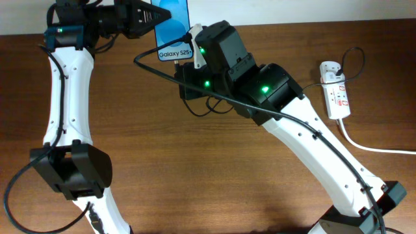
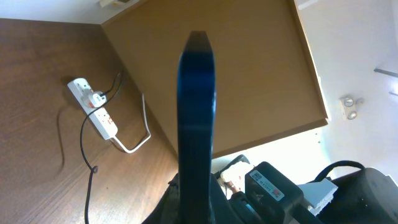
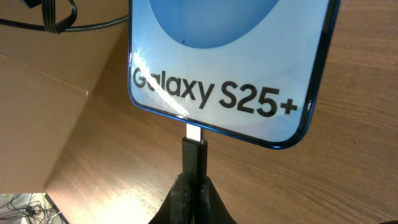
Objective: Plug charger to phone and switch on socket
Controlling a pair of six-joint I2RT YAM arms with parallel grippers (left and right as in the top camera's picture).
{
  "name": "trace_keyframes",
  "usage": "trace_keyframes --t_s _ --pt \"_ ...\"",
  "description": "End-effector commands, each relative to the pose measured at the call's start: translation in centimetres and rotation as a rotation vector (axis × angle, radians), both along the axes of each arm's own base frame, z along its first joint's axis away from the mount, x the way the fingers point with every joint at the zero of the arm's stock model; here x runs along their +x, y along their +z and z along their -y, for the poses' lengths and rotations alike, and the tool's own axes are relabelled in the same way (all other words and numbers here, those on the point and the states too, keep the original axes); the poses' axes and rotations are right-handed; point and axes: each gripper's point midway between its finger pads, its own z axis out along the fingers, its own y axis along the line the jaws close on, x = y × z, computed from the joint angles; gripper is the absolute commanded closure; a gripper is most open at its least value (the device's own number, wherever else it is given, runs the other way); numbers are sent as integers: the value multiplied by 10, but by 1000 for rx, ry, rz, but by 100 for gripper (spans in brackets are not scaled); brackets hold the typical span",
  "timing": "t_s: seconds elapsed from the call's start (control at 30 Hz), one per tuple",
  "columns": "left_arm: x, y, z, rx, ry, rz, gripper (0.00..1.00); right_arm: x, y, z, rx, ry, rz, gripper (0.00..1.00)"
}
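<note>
The left hand (image 1: pixel 159 15) clamps the Galaxy S25+ phone (image 1: pixel 175 36) at the far edge of the table (image 1: pixel 195 182). The right hand (image 3: pixel 193 198) pinches the charger plug (image 3: pixel 194 158), tip touching the phone's bottom edge; the socket (image 1: pixel 335 91) lies well apart.

Open table (image 1: pixel 195 169) lies between the left arm (image 1: pixel 65 97) and the right arm (image 1: pixel 305 136), which slants across the middle with the black cable (image 1: pixel 162 73) draped along it. Bare wood surrounds the socket (image 1: pixel 335 91); its white cord (image 1: pixel 377 149) trails rightward.
</note>
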Motion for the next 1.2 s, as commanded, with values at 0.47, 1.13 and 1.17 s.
trace_keyframes --t_s 0.47,1.13,1.17 --pt "-11 15 2 -13 -34 29 100 3 6 -9 27 5 15 96" --pt "-11 15 2 -12 -34 37 100 13 4 2 -17 -67 48 96" --pt "-11 15 2 -12 -34 37 100 14 4 3 -17 -68 49 96"
